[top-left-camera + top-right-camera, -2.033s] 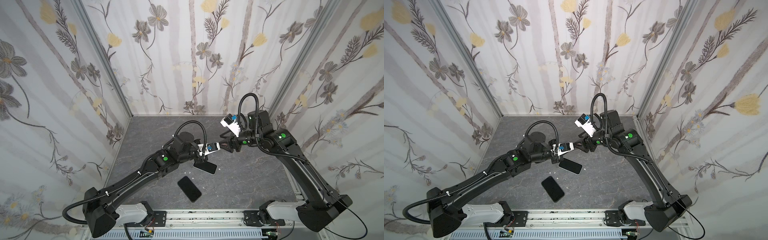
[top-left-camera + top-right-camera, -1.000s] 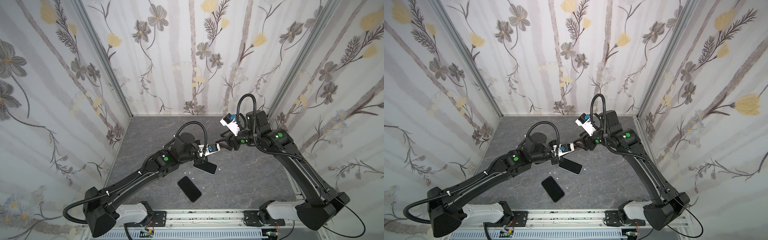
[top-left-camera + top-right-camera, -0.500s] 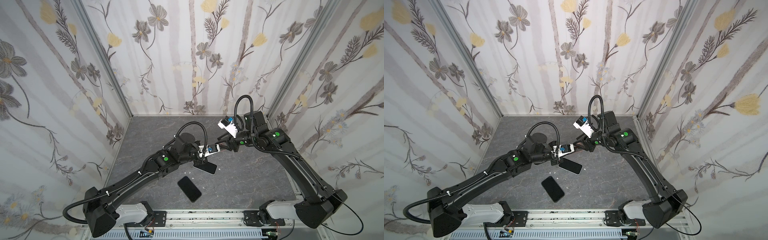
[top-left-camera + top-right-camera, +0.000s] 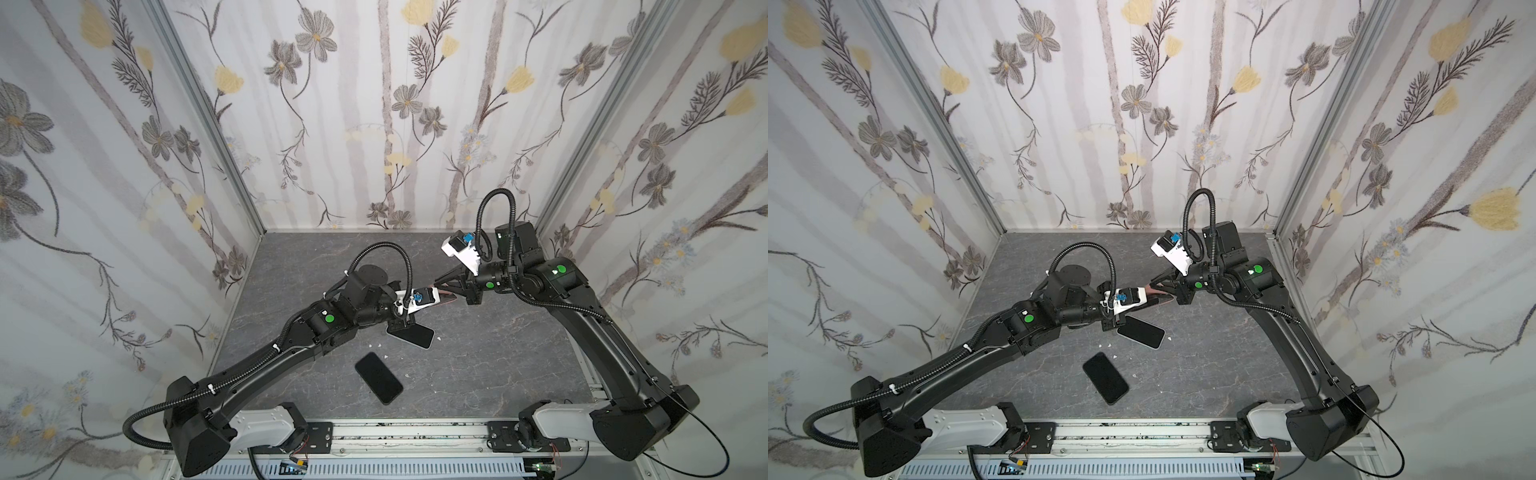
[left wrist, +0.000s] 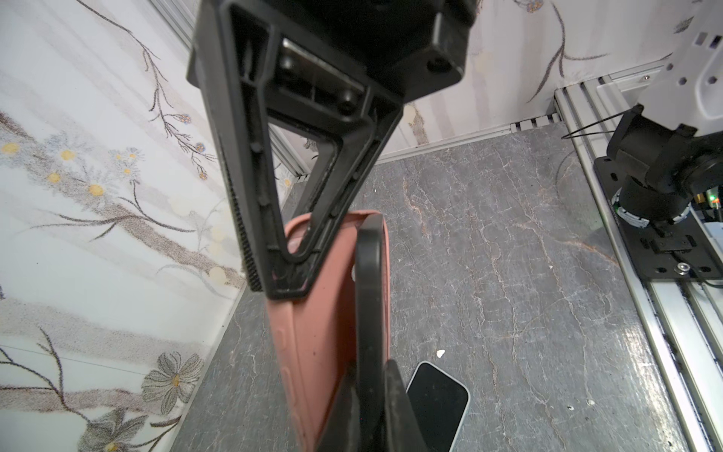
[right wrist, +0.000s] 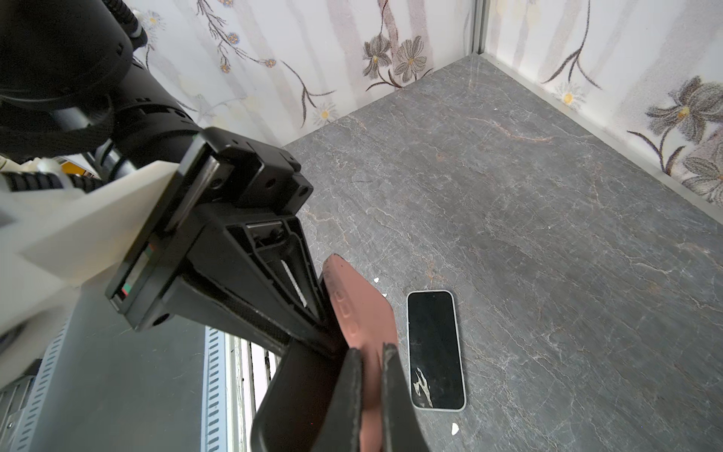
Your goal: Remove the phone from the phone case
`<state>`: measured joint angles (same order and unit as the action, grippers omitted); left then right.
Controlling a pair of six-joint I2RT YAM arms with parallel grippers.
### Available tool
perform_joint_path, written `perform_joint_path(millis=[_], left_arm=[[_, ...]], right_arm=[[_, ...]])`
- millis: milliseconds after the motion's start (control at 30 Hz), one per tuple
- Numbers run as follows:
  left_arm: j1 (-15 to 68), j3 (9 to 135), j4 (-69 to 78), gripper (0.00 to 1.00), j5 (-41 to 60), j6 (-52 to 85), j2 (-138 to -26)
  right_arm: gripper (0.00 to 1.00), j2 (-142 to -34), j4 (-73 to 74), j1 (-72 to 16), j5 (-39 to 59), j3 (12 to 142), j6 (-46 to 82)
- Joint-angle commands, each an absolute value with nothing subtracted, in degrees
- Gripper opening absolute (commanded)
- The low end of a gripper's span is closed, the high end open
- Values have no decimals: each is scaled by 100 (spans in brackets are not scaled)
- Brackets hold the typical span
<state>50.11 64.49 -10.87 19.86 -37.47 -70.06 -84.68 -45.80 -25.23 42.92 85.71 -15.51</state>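
Above the grey, veined table [image 4: 498, 353], between flower-papered walls [image 4: 374, 124], two black robot arms hold a pink phone case [image 6: 364, 313] and a dark phone in the air between them. At one end the right end effector [image 6: 369, 354] has its fingers [image 6: 391, 375] pressed together on the case, with pink showing in the thin slot between them. At the other end the left end effector [image 6: 324, 336] is clamped on the dark phone coming out of the case, beneath its white camera mount [image 6: 78, 235]. In both top views the case hangs over the middle of the table, clear of its surface. Two phones lie flat on the table, dark faces up and apart from each other: a white-edged phone [image 4: 411, 334] just under the left end effector, and a black phone [image 4: 378, 383] nearer the front rail [image 4: 395, 432]. A dark rim [image 5: 369, 293] runs along the case in the left wrist view; it is the edge of the held phone. Small white flecks [image 5: 441, 353] dot the table near the phones.
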Motion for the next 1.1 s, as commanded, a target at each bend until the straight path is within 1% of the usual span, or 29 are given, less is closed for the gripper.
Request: perform_joint_path(millis=[0,100,200,333,433,500,600,667,733,800,900,1067], left_arm=[[5015,6516,-607,0,2716,-3595,-6969],[5012,6595,-600,0,3163,-3396,-6965],[5015,6658,-589,0,3401,-3233,-6902],[5014,6621,-481,0,3508,-3122,-6757],[5000,6537,-366,0,3350,-2992,-6715],[4983,6415,-121,0,3135,-2708,-6706],[4976,6144,594,0,2720,-1915,-6744],[4974,5898,1321,0,2277,-1239,-6828],[4980,5711,1970,0,1902,-558,-6962],[4971,5715,2340,0,1675,44,-7187],[4971,5834,2568,0,1578,776,-7745],[4966,5935,2972,0,1511,1785,-8491]], right_arm=[[0,-8523,-3843,-2470,3461,8560,-1084],[0,-8577,-3644,-2448,2832,8563,-730],[0,-8596,-3530,-2378,2183,8507,-426],[0,-8530,-3237,-2161,2109,8260,-69],[0,-8374,-3009,-1987,1959,8024,265],[0,-8130,-2693,-1818,1504,7725,620],[0,-7702,-2228,-1577,744,7200,1203],[0,-7420,-1910,-1478,432,6812,1485],[0,-7129,-1605,-1374,388,6417,1693],[0,-6805,-1228,-1256,568,5941,1857],[0,-6400,-944,-995,682,5420,2194],[0,-6035,-1027,-552,861,5010,2629]])
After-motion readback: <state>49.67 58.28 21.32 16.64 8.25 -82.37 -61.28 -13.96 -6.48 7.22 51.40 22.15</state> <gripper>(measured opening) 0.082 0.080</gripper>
